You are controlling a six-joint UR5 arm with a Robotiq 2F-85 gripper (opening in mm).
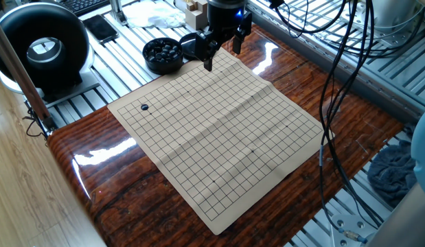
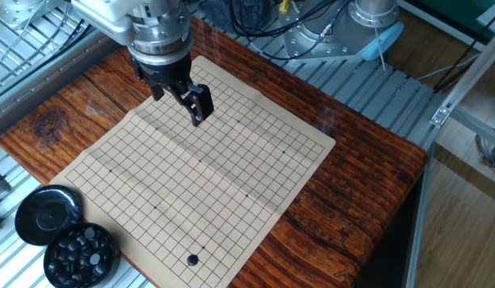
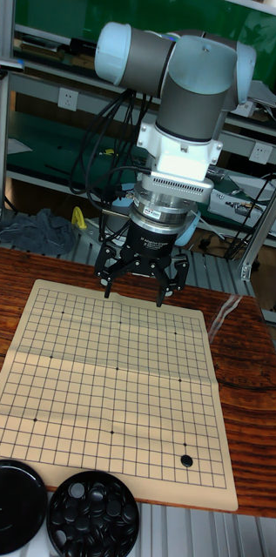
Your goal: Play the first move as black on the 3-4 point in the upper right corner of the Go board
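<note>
Gripper hangs spread, empty, above the Go board (1 black stone near a corner).

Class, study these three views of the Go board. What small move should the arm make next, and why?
Probably keep the gripper where it hangs, clear of the board, and take no more stones. One black stone already lies near a corner. The fingers stand open and empty over the opposite side, far from that stone. As far as these views show, the single move looks done.
</note>
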